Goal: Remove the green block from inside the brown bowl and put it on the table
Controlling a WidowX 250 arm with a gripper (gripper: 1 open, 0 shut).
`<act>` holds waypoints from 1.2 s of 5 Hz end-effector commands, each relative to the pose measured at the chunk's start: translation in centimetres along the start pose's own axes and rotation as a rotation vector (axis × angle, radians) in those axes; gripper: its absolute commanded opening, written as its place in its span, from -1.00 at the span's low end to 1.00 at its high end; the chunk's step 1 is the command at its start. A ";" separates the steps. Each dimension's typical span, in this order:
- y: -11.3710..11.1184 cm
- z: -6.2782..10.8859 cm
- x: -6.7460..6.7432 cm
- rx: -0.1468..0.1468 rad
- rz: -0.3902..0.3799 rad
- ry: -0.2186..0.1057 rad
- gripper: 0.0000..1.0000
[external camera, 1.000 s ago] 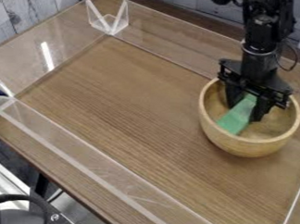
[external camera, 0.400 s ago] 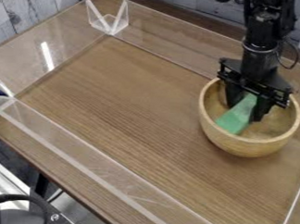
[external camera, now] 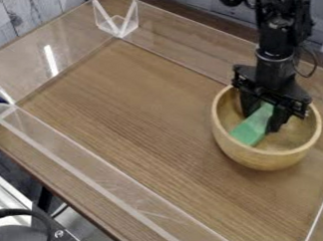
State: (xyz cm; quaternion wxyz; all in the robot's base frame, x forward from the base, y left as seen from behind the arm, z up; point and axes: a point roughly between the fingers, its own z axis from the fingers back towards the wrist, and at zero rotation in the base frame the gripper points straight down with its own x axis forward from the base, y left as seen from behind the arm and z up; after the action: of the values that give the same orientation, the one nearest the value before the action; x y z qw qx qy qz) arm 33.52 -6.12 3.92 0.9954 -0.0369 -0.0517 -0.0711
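Reaching down into the brown bowl (external camera: 268,134) at the surface's right, the fingers (external camera: 249,103) grip the tilted green block (external camera: 256,126).

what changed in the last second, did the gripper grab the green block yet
The gripper, block and bowl shifted slightly to the left. The black gripper still reaches down into the round tan wooden bowl, its fingers around the top of the bright green rectangular block, which still leans inside the bowl; whether it is gripped is unclear.

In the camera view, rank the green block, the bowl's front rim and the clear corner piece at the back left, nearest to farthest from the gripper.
1. Green block: between the fingers of the gripper, in the bowl.
2. Bowl's front rim: just below.
3. Clear corner piece: far back left.
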 end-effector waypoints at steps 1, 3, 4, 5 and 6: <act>0.2 3.0 1.0 -0.001 0.008 -0.096 -1.00; 0.3 4.0 0.3 -0.002 0.043 -0.117 -1.00; 0.4 4.6 0.3 -0.025 0.074 -0.108 -1.00; 0.5 5.0 0.3 -0.047 0.104 -0.099 -1.00; 0.8 5.8 0.2 -0.032 0.128 -0.098 -1.00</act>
State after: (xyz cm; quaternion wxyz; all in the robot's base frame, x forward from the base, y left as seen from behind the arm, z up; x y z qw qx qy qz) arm 31.99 -5.05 6.62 0.9972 -0.0571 -0.0477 -0.0061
